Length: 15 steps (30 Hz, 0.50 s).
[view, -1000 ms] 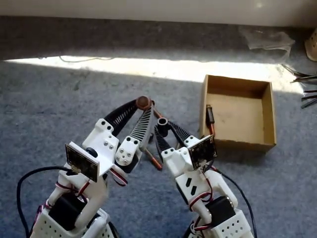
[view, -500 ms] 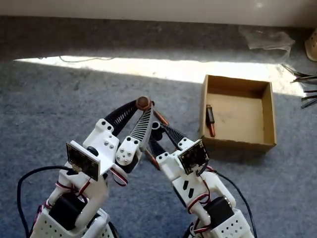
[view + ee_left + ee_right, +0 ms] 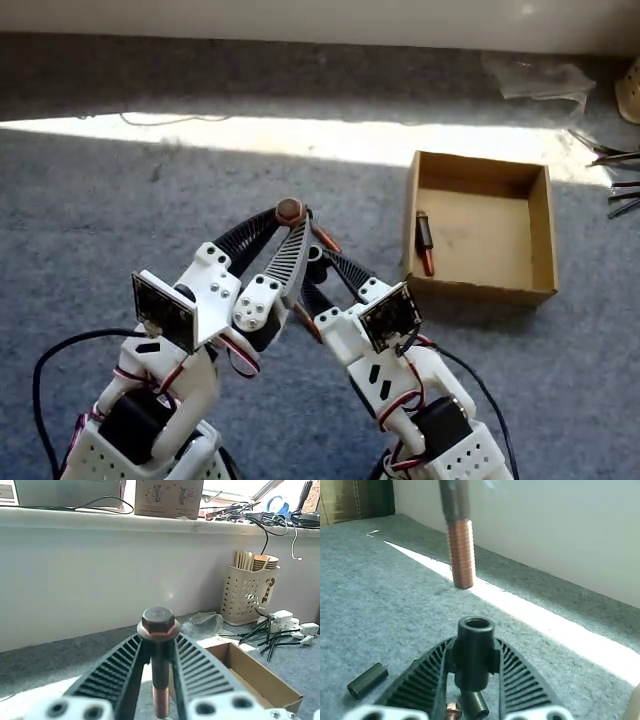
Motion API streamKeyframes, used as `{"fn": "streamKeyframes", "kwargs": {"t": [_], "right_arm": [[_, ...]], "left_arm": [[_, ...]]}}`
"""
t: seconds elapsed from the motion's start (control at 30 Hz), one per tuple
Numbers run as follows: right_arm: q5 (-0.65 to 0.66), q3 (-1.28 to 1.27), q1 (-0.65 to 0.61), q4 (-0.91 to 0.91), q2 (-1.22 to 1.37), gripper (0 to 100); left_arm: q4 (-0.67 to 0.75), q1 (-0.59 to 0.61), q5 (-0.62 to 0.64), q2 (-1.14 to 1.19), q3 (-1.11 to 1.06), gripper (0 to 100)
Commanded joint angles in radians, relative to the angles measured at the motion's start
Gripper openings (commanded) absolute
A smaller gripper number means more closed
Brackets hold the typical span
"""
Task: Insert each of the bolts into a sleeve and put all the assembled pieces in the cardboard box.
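My left gripper (image 3: 291, 218) is shut on a copper bolt (image 3: 158, 650), head up, shank hanging down between the fingers. In the right wrist view the bolt's threaded end (image 3: 462, 555) hangs just above and a little beyond the black sleeve (image 3: 475, 652). My right gripper (image 3: 476, 647) is shut on that sleeve, which stands upright with its bore facing up. From above, the sleeve (image 3: 315, 254) sits close beside the bolt head (image 3: 290, 210). The cardboard box (image 3: 541, 230) lies to the right with one assembled piece (image 3: 424, 238) inside by its left wall.
Loose black sleeves (image 3: 367, 680) and a second one (image 3: 478, 705) lie on the grey carpet under my right gripper, with a copper bolt (image 3: 452, 711) next to them. Another bolt (image 3: 304, 318) lies between the two arms. Tools and cables sit at the far right edge (image 3: 620, 170).
My right gripper has carried the sleeve slightly leftward, away from the box, close to the held bolt. The left arm has shifted only slightly.
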State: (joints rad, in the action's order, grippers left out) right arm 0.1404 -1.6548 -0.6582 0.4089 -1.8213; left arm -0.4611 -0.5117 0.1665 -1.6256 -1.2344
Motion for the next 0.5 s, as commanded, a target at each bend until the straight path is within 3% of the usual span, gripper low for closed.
{"fn": "streamKeyframes", "kwargs": {"t": [0.0, 0.13, 0.23, 0.47], "right_arm": [[0.014, 0.019, -0.005, -0.028, -0.018, 0.5], [0.014, 0.018, -0.005, -0.028, -0.018, 0.5], [0.014, 0.018, -0.007, -0.028, -0.018, 0.5], [0.014, 0.016, -0.005, -0.028, -0.018, 0.5]], "left_arm": [[0.0, 0.05, 0.041, -0.005, 0.044, 1], [-0.048, 0.163, 0.138, -0.002, 0.108, 1], [-0.12, 0.165, 0.135, 0.028, 0.174, 1], [-0.132, 0.165, 0.135, 0.278, 0.283, 1]]}}
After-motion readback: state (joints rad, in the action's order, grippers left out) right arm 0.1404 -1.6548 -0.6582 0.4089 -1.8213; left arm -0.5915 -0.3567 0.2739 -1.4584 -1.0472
